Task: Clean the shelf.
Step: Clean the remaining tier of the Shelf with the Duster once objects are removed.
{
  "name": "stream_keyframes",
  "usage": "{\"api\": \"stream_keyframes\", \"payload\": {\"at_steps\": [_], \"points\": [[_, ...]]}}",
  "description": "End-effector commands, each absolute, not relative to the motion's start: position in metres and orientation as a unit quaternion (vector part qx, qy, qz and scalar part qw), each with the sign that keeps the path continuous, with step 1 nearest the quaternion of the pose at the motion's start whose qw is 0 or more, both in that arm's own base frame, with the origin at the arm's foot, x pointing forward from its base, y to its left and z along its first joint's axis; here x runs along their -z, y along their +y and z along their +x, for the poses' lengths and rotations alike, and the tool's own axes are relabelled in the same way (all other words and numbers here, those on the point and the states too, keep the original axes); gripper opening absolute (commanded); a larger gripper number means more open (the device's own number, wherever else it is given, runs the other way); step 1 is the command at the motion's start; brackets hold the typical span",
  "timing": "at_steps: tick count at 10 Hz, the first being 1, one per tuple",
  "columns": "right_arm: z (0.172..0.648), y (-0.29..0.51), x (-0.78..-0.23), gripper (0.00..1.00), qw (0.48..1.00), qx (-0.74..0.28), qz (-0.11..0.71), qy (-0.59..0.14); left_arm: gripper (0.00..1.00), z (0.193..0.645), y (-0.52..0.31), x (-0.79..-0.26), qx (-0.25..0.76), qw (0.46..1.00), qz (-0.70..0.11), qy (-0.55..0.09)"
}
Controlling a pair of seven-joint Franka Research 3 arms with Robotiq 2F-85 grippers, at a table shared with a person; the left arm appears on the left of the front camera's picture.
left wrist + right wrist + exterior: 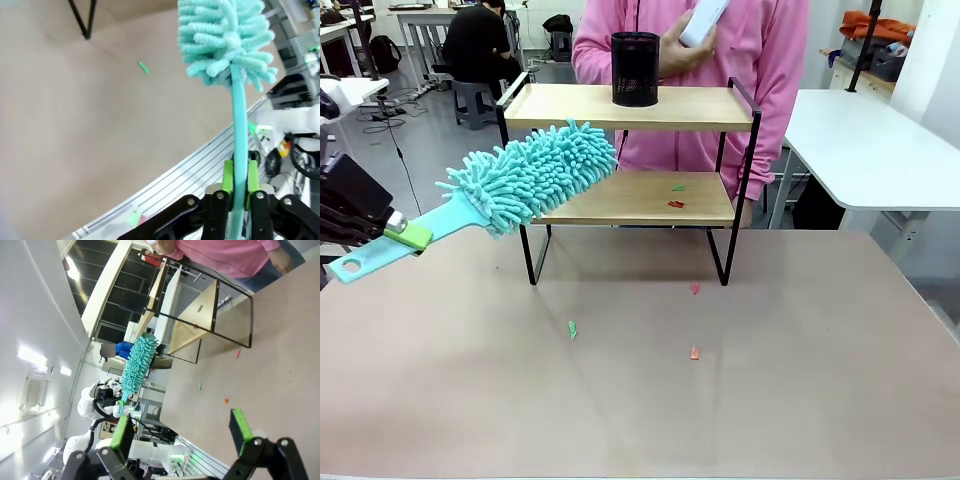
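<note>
The shelf stands at the far middle of the table, and one black leg of the shelf reaches into the left wrist view. A green scrap and a red scrap lie on its lower board. My left gripper is shut on the handle of a teal fluffy duster. The duster's head is in the air, in front of and left of the shelf. Seen from the wrist, the left gripper clamps the duster handle between green pads. My right gripper hangs open and empty, far from the shelf.
A black mesh cup stands on the top board. A person in pink stands behind the shelf, holding a white object. Small scraps lie on the table: red, green, orange. A white desk is at the far right.
</note>
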State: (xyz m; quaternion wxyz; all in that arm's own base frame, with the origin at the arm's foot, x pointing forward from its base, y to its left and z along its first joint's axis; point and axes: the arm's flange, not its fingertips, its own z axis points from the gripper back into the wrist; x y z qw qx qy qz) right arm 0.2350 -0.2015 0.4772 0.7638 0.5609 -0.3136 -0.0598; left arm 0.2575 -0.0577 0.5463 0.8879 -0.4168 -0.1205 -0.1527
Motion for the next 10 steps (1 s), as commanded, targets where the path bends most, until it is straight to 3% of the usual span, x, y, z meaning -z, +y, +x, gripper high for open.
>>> {"api": "stream_keyframes", "payload": {"at_steps": [1, 3, 4, 10], "points": [[0.237, -0.201, -0.479, 1.0, 0.757, 0.051, 0.563, -0.327, 0.13, 0.253, -0.072, -0.536, 0.136, 0.905, -0.386, -0.115], [0.237, -0.201, -0.479, 1.0, 0.757, 0.051, 0.563, -0.327, 0.13, 0.263, -0.089, -0.531, 0.113, 0.914, -0.37, -0.125], [0.237, -0.201, -0.479, 1.0, 0.757, 0.051, 0.563, -0.327, 0.0, 0.268, -0.095, -0.532, 0.084, 0.919, -0.357, -0.146], [0.237, -0.201, -0.479, 1.0, 0.757, 0.051, 0.563, -0.327, 0.0, 0.307, -0.143, -0.509, 0.015, 0.944, -0.259, -0.203]]}}
